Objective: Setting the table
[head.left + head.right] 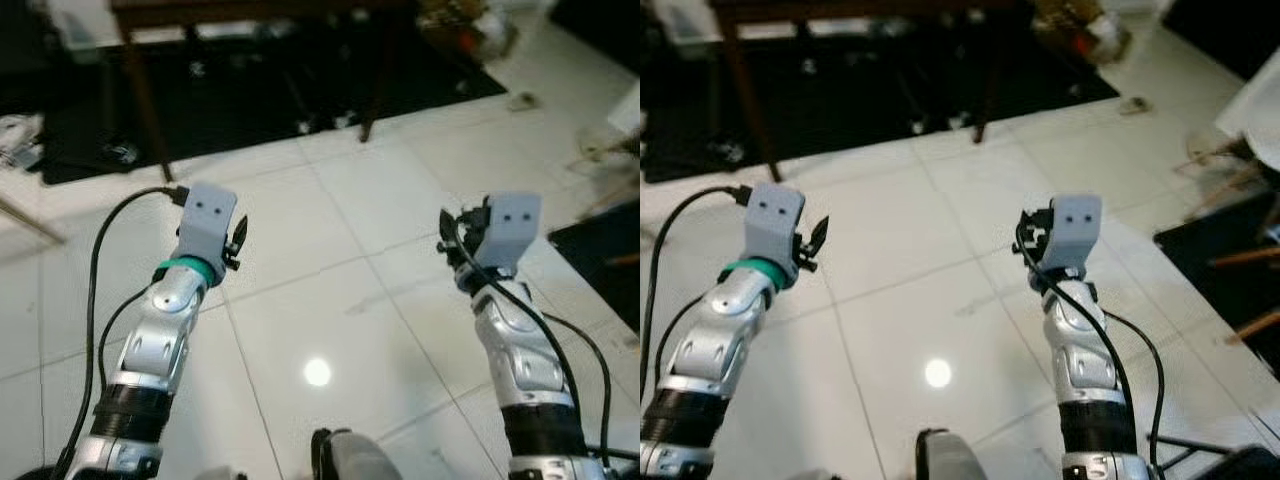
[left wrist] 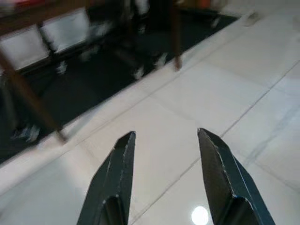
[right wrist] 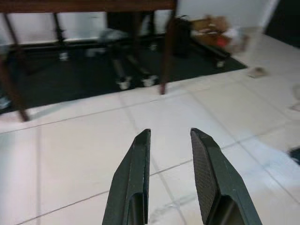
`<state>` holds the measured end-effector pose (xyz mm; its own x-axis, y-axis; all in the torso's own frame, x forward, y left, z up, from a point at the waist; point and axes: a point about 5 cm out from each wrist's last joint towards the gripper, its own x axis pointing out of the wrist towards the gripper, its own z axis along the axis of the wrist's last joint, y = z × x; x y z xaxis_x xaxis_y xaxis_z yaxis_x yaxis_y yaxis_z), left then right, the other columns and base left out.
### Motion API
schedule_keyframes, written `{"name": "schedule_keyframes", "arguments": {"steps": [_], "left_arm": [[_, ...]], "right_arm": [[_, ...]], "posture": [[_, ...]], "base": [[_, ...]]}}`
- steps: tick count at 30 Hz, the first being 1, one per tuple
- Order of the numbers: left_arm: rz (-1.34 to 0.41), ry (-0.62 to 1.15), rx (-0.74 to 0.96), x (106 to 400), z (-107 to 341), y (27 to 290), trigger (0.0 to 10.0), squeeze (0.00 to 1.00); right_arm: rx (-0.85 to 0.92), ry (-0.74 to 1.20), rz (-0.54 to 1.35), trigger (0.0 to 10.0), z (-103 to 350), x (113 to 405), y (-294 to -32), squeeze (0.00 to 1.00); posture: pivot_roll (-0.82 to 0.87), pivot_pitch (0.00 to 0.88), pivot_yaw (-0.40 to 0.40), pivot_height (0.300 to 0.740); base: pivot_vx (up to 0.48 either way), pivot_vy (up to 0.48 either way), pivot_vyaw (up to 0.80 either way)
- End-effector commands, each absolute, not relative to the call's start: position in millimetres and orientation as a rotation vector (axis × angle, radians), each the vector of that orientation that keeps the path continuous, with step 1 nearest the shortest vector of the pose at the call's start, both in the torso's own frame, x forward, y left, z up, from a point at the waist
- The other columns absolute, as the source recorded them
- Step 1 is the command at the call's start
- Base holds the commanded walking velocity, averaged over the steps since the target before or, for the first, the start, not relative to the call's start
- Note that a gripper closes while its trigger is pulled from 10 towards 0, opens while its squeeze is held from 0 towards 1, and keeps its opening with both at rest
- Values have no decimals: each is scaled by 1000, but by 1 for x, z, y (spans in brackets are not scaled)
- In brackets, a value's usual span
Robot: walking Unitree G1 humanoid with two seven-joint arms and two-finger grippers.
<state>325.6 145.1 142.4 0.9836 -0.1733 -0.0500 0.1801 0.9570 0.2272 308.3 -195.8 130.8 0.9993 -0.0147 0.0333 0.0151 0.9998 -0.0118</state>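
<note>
Above a white tiled floor (image 1: 330, 250), both arms reach forward with nothing held. Left tool (image 2: 164, 145) and right tool (image 3: 169, 140) each have fingers apart. Ahead, a dark wooden counter (image 3: 84, 5) stands on a black rug (image 3: 70, 77).

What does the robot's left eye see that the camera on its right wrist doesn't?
The left eye view alone takes in both silver arms, the left gripper and right gripper raised over the floor, plus a bright light reflection on the tiles. The right wrist view alone gives a close look at the right gripper's two black fingers, parted and empty. Both show the white tiled floor, the dark rug and the wooden table legs.
</note>
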Motion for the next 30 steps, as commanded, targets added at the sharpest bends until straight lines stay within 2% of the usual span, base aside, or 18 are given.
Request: {"name": "schedule_keyframes", "arguments": {"steps": [1, 15, 17, 26, 30], "left_arm": [[-183, 29, 245, 326, 140, 144, 10000, 0], [-183, 2, 240, 332, 141, 139, 10000, 0], [-165, -20, 255, 335, 141, 137, 10000, 59], [-197, -33, 265, 334, 140, 129, 10000, 43], [-217, -34, 275, 336, 139, 128, 10000, 43]], "right_arm": [[-8, -39, -30, 10000, 131, 306, -196, 0], [-8, -76, -25, 10000, 136, 305, -184, 0], [-14, -86, -23, 10000, 139, 305, -185, 0], [-8, -85, -62, 10000, 139, 304, -191, 0], [-6, -77, -79, 10000, 137, 302, -194, 0]], "posture": [[-38, 3, -2, 740], [-66, 0, 3, 740], [-75, 0, -4, 740], [-79, 0, 0, 740], [-95, 0, 12, 740]], "base": [[0, 0, -763], [0, 0, -54], [426, 0, 0], [480, 0, 0], [480, 0, -800]]}}
